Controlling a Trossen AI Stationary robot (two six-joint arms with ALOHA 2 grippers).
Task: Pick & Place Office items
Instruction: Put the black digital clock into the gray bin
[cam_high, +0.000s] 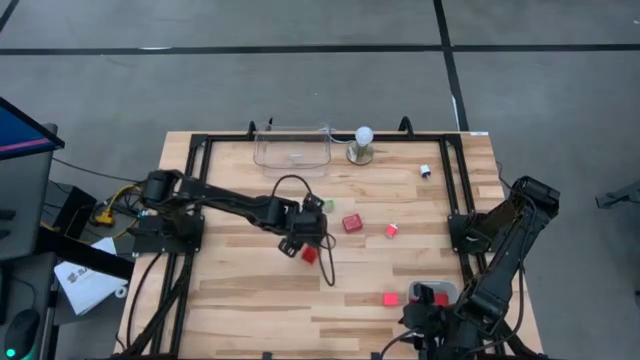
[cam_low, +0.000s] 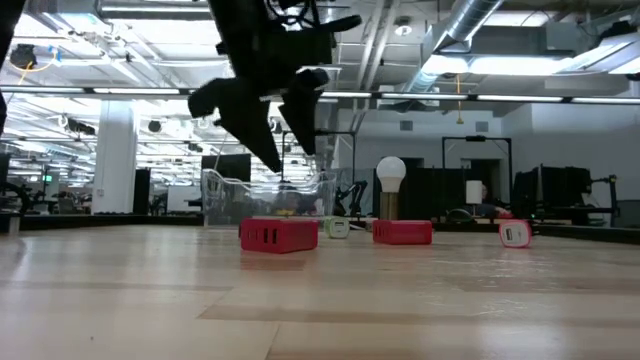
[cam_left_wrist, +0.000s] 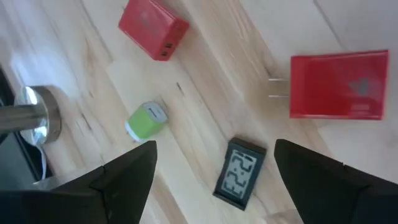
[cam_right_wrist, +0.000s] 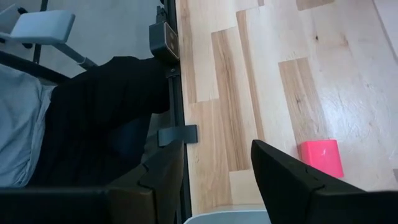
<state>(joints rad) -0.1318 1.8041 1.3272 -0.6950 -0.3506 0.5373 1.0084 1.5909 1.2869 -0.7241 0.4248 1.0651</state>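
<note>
open left claw (cam_left_wrist: 214, 171) above small black-and-white display piece (cam_left_wrist: 239, 171)

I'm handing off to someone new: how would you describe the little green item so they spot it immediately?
Start at the clear plastic bin at the table's far edge, then come toward the left gripper hovering open mid-table. The green item lies between them, just past the gripper. It is the only green piece; its neighbours are red blocks and a small black clock-like display.
</note>
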